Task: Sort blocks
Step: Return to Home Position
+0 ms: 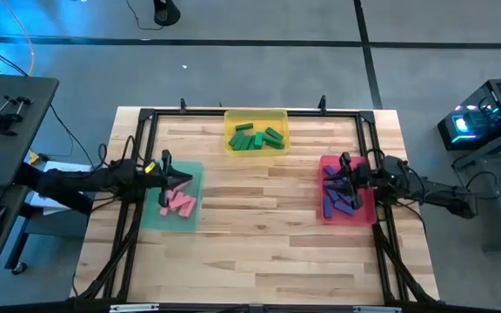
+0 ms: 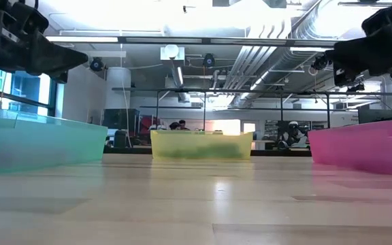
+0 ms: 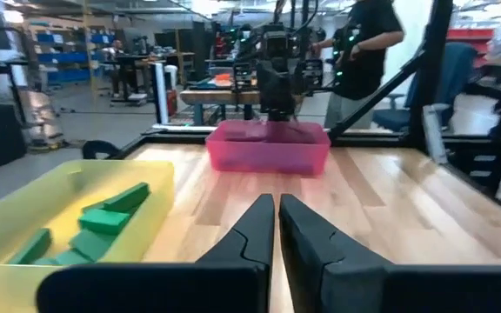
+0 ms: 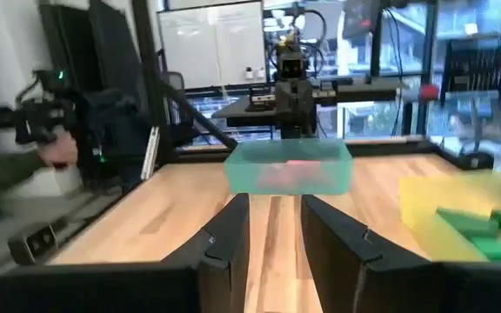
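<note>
Pink blocks [image 1: 181, 203] lie in the teal tray [image 1: 150, 217] at the table's left. Green blocks [image 1: 256, 137] lie in the yellow tray [image 1: 256, 115] at the far middle. Blue-purple blocks [image 1: 339, 202] lie in the red tray [image 1: 368, 213] at the right. My left gripper [image 1: 185, 180] hangs level above the teal tray, shut and holding nothing [image 3: 277, 198]. My right gripper [image 1: 330, 181] hangs level above the red tray, its fingers apart with nothing between them [image 4: 273, 200].
A black frame [image 1: 146, 117] runs around the wooden table. Bare wood [image 1: 259, 226] lies between the trays and toward the near edge. A person [image 3: 364, 52] stands beyond the right side, and a sleeve and hand with a device [image 4: 24, 156] show beyond the near side.
</note>
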Motion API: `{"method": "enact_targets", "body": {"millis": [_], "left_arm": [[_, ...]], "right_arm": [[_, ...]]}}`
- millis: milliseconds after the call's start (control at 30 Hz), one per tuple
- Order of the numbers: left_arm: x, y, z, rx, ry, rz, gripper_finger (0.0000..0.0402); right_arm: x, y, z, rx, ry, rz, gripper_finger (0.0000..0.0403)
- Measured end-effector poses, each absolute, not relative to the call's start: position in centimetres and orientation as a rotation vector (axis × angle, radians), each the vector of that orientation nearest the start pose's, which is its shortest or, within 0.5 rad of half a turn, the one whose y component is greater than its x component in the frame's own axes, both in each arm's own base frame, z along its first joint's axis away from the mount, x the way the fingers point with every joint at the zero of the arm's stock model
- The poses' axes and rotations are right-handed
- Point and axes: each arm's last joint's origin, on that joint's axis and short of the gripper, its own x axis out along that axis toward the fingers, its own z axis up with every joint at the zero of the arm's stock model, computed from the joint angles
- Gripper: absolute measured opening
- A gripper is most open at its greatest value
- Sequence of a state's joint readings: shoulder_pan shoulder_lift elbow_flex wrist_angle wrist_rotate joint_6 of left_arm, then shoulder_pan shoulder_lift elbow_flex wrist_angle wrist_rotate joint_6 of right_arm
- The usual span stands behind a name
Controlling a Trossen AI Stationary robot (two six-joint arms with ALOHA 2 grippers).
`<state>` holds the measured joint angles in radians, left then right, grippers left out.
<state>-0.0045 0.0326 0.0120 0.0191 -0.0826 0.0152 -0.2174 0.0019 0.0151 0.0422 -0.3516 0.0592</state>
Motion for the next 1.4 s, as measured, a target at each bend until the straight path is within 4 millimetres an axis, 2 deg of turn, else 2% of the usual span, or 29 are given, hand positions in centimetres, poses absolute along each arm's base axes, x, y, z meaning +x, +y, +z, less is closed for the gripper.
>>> {"method": "enact_targets", "body": {"millis": [200,400,633,767,1000,1200,1400], "left_arm": [[9.9,0.5,16.7,0.023,0.005,0.11,0.0002],[9.9,0.5,16.7,0.024,0.005,0.113,0.0002],[9.9,0.5,16.7,0.02,0.005,0.114,0.0002],[9.9,0.5,16.7,0.02,0.004,0.116,0.0002],[9.9,0.5,16.7,0.02,0.004,0.12,0.0002],[9.9,0.5,16.7,-0.009,0.005,0.105,0.0002],[9.9,0.5,16.6,0.032,0.011,0.107,0.0002]], "right_arm": [[9.6,-1.2,17.3,0.181,-0.064,0.068,0.0089],[9.6,-1.2,17.3,0.1,-0.075,-0.116,0.0089],[9.7,-0.5,17.4,0.205,-0.097,-0.096,0.0089],[9.7,0.5,17.2,0.16,-0.067,0.0,0.0089],[9.7,0.7,17.0,0.056,-0.04,0.009,0.0089],[9.8,0.7,16.7,0.105,-0.003,0.047,0.0089],[9.9,0.7,16.5,0.066,0.013,0.046,0.0089]]}}
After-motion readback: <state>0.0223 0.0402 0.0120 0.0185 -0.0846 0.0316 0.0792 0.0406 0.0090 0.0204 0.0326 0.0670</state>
